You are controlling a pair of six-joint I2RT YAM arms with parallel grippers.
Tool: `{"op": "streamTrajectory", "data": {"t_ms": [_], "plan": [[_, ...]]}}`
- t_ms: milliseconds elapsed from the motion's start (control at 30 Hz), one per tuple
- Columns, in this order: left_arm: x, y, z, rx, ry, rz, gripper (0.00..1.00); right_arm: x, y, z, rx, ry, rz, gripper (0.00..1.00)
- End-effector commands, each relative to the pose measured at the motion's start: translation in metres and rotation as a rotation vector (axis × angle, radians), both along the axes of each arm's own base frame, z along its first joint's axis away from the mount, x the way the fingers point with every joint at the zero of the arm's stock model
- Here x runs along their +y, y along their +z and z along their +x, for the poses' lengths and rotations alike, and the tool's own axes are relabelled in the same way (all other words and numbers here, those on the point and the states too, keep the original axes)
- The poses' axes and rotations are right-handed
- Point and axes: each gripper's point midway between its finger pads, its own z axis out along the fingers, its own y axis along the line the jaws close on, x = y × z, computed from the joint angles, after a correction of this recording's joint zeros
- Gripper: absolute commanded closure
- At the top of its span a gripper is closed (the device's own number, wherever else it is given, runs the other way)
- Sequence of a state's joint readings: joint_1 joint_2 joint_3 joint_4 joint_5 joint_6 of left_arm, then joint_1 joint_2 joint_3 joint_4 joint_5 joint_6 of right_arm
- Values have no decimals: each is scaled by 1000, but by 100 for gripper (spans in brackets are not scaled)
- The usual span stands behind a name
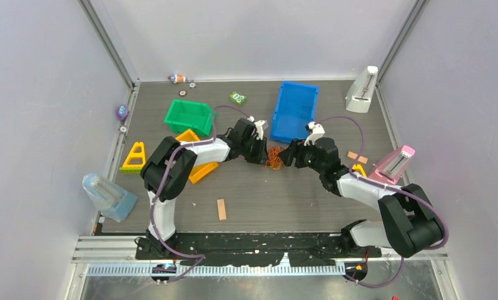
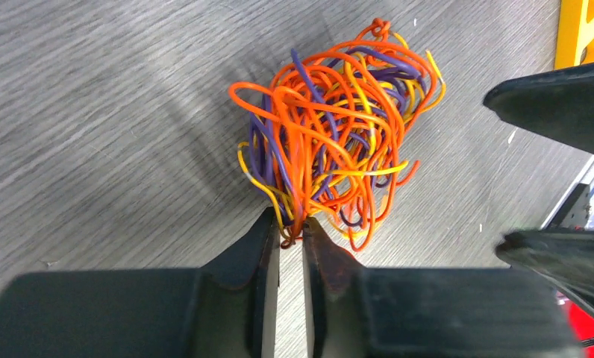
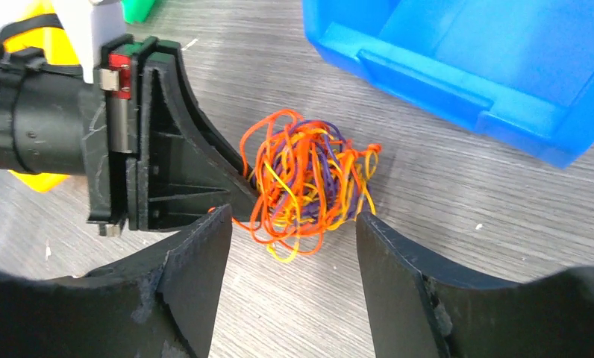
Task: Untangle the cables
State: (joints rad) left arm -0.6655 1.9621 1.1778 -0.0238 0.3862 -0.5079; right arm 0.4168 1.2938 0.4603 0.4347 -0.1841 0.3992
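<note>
messy wad of cables [image 1: 274, 157] mid-frame on the grey table [image 1: 259, 194] in the top view, just below the blue bin [image 1: 294, 110], left gripper [image 2: 290, 227] pinched tight on a few orange strands at the wad's edge, right gripper [image 3: 292, 224] spread wide at the other side, gripping nothing

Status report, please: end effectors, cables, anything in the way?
Left end effector shut on cables at tangle's edge. Right end effector open, facing tangle. Blue bin nearby, not blocking.
</note>
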Motion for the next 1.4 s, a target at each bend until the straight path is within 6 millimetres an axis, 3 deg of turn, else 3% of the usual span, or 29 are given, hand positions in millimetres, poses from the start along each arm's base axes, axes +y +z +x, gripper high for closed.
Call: {"op": "streamTrajectory", "data": {"t_ms": [0, 33, 233, 300, 333, 367, 400, 467, 733, 1000, 1100, 1167, 1233, 1367], "plan": [[-7, 6, 4, -14, -29, -15, 92, 2, -13, 10, 39, -14, -19, 35], [-8, 8, 4, -18, -32, -21, 100, 5, -19, 11, 61, -7, -20, 35], [-11, 19, 2, -49, -52, -63, 100, 20, -36, 15, 136, 39, 6, 41], [-12, 22, 2, -56, -60, -74, 100, 24, -36, 17, 145, 52, 17, 55], [-12, 24, 1, -58, -61, -76, 100, 24, -36, 17, 147, 54, 17, 71], [-11, 26, 2, -65, -56, -74, 100, 23, -33, 18, 138, 46, 16, 78], [-7, 28, 2, -80, -45, -69, 100, 18, -34, 19, 135, 21, 1, 88], [1, 35, 6, -124, -11, -61, 100, 3, -29, 22, 114, -46, -28, 94], [59, 62, 24, -250, 217, -115, 100, -64, -5, 20, 8, -349, -96, 94], [126, 79, 36, -341, 452, -124, 100, -139, 4, 7, -24, -736, -164, 95], [149, 83, 37, -386, 537, -75, 100, -153, 7, 1, -35, -814, -152, 95], [155, 88, 35, -415, 548, -67, 100, -145, 12, 3, -65, -757, -128, 95], [149, 96, 34, -443, 497, -83, 100, -121, 20, 6, -104, -601, -99, 95], [127, 103, 30, -443, 387, -119, 98, -38, 49, -1, -238, -127, 45, 95]]}}
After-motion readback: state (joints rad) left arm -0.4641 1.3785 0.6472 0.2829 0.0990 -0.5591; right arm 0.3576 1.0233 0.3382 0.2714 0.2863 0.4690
